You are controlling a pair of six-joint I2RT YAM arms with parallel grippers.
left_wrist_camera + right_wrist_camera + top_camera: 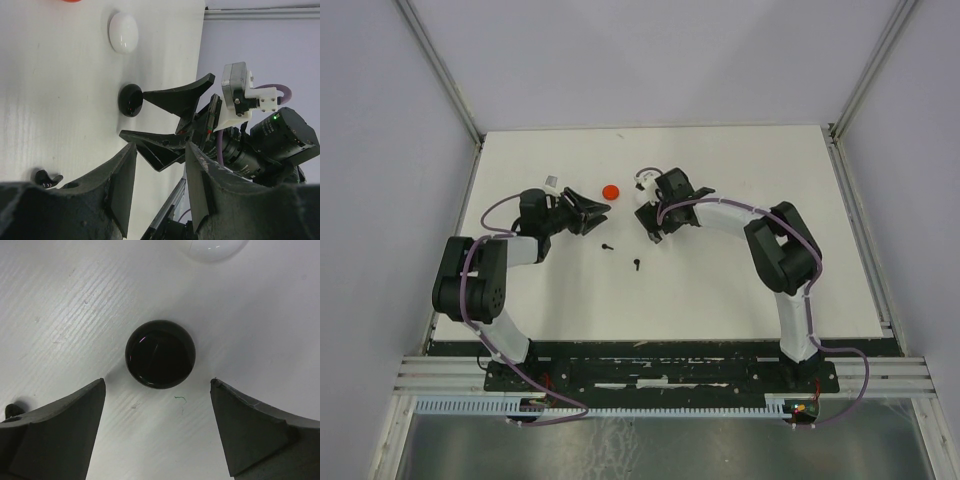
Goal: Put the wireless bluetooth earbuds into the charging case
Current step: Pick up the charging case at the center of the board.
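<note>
A glossy black round charging case (160, 355) lies on the white table, closed as far as I can see. My right gripper (157, 385) is open, its fingers (75, 425) wide apart just short of the case, one on each side. In the left wrist view the case (131, 100) sits at the tip of one right finger (175, 97). Two small black earbuds (608, 246) (636, 265) lie loose nearer the arms; one earbud (47, 177) shows by my left fingers. My left gripper (597, 218) is open with nothing between its jaws, facing the right gripper (646, 225).
A white round case (123, 32) lies beyond the black one, and a red disc (610, 191) sits behind the two grippers. White walls and metal frame rails (445, 70) close in the table on three sides.
</note>
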